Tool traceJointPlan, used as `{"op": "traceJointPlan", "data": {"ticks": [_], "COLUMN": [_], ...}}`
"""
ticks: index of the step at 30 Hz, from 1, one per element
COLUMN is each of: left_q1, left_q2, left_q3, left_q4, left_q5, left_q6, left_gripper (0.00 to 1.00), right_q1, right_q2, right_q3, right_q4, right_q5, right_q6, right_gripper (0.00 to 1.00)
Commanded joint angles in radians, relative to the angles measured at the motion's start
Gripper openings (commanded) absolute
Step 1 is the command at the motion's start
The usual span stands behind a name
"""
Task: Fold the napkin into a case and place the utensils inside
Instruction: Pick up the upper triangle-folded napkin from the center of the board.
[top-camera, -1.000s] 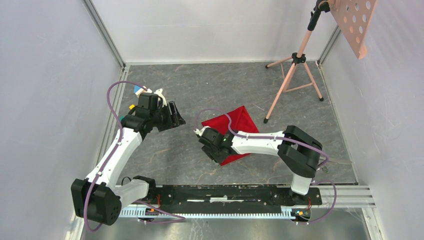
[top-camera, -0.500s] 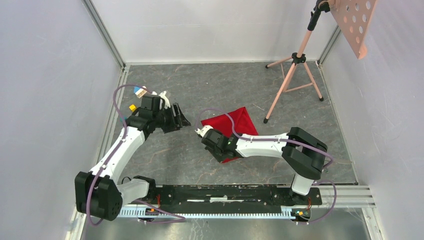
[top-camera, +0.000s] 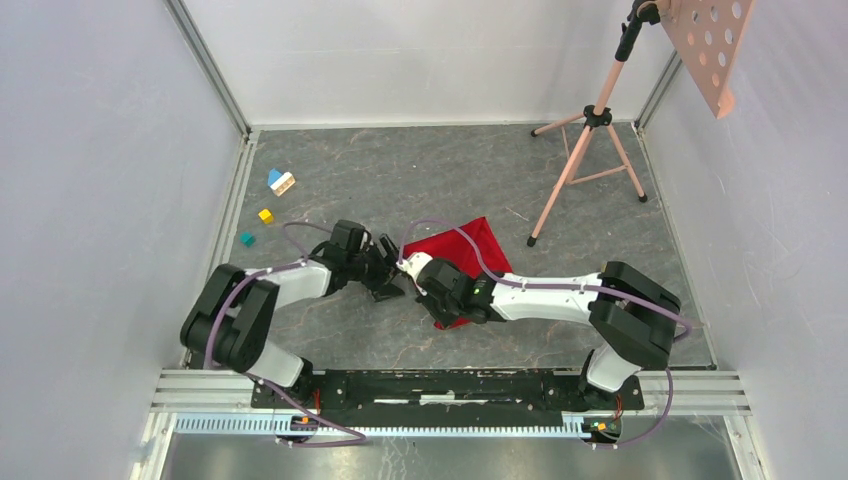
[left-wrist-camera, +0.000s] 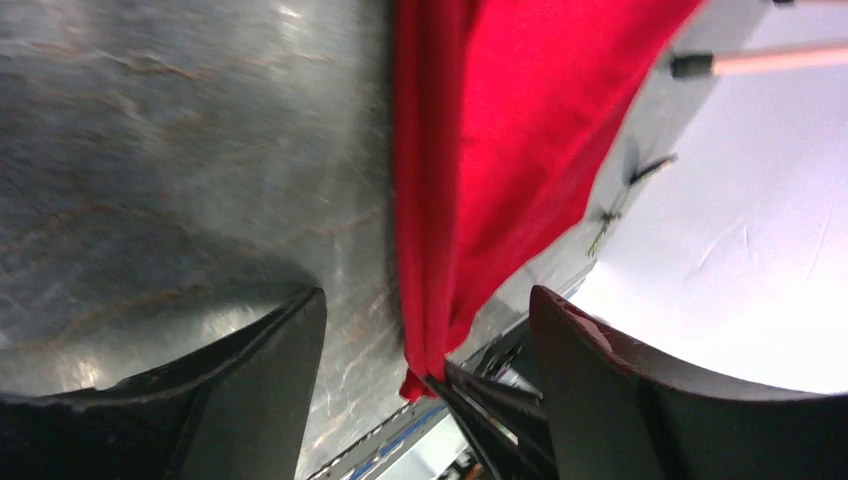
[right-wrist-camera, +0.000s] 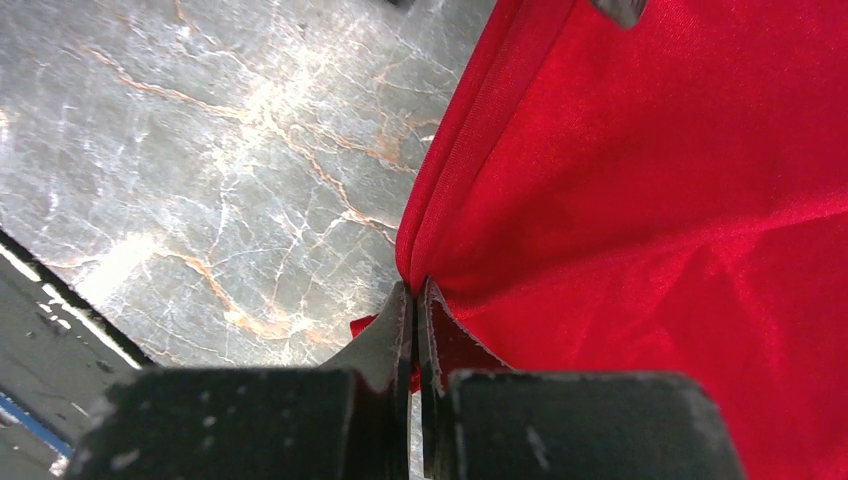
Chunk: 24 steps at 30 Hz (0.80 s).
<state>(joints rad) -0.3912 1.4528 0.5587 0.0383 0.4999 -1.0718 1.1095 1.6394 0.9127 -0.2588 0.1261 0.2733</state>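
The red napkin (top-camera: 475, 248) lies folded on the marble floor at the middle of the top view. My right gripper (right-wrist-camera: 415, 292) is shut on the napkin's (right-wrist-camera: 640, 190) left edge, pinching a doubled fold near its corner. From the left, my left gripper (left-wrist-camera: 425, 335) faces that same corner with jaws open; the cloth (left-wrist-camera: 500, 140) and the right gripper's black fingertips (left-wrist-camera: 470, 390) sit between its fingers without touching them. In the top view the left gripper (top-camera: 385, 272) and right gripper (top-camera: 428, 287) nearly meet. No utensils are in view.
Small toy blocks lie at the back left: a blue-and-white one (top-camera: 281, 182), a yellow one (top-camera: 265, 215), a teal one (top-camera: 246, 239). A pink tripod stand (top-camera: 585, 150) rises at the back right. Grey walls enclose the floor; a metal rail (top-camera: 450, 385) runs along the near edge.
My left arm swung from the back left near the blocks down to the napkin's left corner, jaws widening. My right gripper closed on the napkin's edge and shifted slightly right.
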Motion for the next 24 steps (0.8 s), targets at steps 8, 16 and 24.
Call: {"op": "traceJointPlan", "data": {"ticks": [8,16,24], "left_q1": [-0.071,-0.081,-0.096], "left_q2": [0.164,0.236,0.327], "left_q3": [0.161,0.271,0.394], "left_q4": [-0.109,-0.271,-0.365], "left_q5": [-0.318,-0.453,-0.493], "left_q6": [-0.108,-0.097,-0.095], "left_gripper": [0.69,0.6,0.51], "right_q1": [-0.049,-0.068,-0.069], "right_q2": [-0.097,-0.112,-0.116], "right_q3": [-0.06,-0.086,-0.086], "right_q4": [0.129,0.161,0.17], "right_q5": [-0.081,-0.112,-0.124], "right_q6": [-0.041,-0.044,-0.042], "right_gripper": [0.0,0.01,0.0]}}
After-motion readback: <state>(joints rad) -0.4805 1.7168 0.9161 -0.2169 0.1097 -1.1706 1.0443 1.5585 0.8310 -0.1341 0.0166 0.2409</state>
